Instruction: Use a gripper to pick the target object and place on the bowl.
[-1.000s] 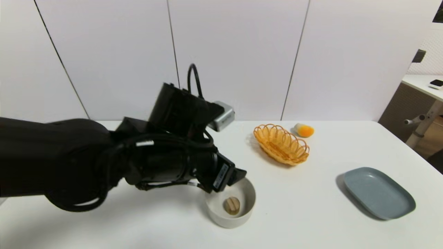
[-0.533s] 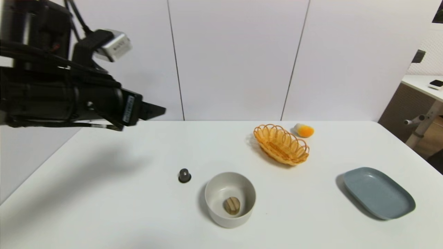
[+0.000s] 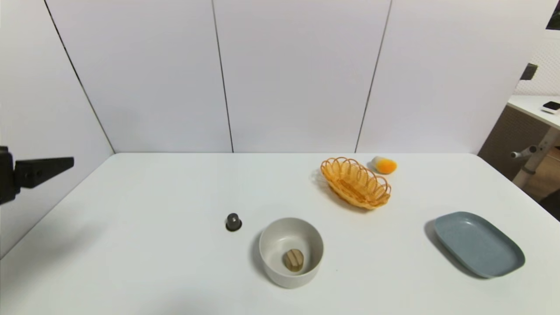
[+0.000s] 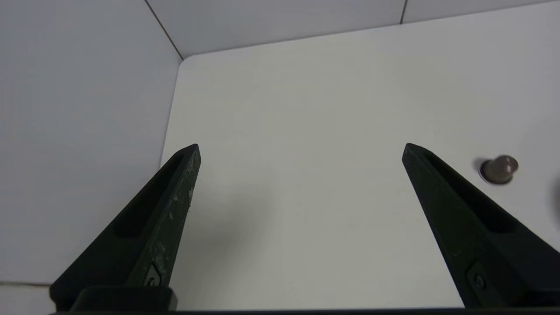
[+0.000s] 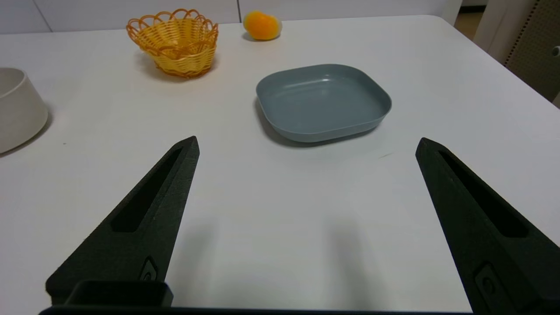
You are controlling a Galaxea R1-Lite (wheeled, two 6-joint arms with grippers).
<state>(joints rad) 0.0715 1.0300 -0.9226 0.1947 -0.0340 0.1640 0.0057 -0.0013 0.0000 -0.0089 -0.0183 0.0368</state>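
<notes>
The small tan wooden block (image 3: 293, 260) lies inside the beige-grey bowl (image 3: 267, 258) near the table's front middle. The bowl's side also shows in the right wrist view (image 5: 17, 113). My left gripper (image 4: 301, 148) is open and empty, far to the left of the bowl; only one black fingertip (image 3: 43, 169) shows at the head view's left edge. My right gripper (image 5: 307, 144) is open and empty over bare table in front of the blue-grey plate; it is out of the head view.
A small dark grey capsule (image 3: 233, 222) stands left of the bowl, also in the left wrist view (image 4: 498, 169). An orange woven basket (image 3: 355, 182) and an orange-and-white object (image 3: 384, 165) sit at the back right. A blue-grey plate (image 3: 478, 243) lies at the right.
My left arm has risen from the bowl and swung away to the left, leaving the block in the bowl. The capsule is now uncovered. Nothing else moved.
</notes>
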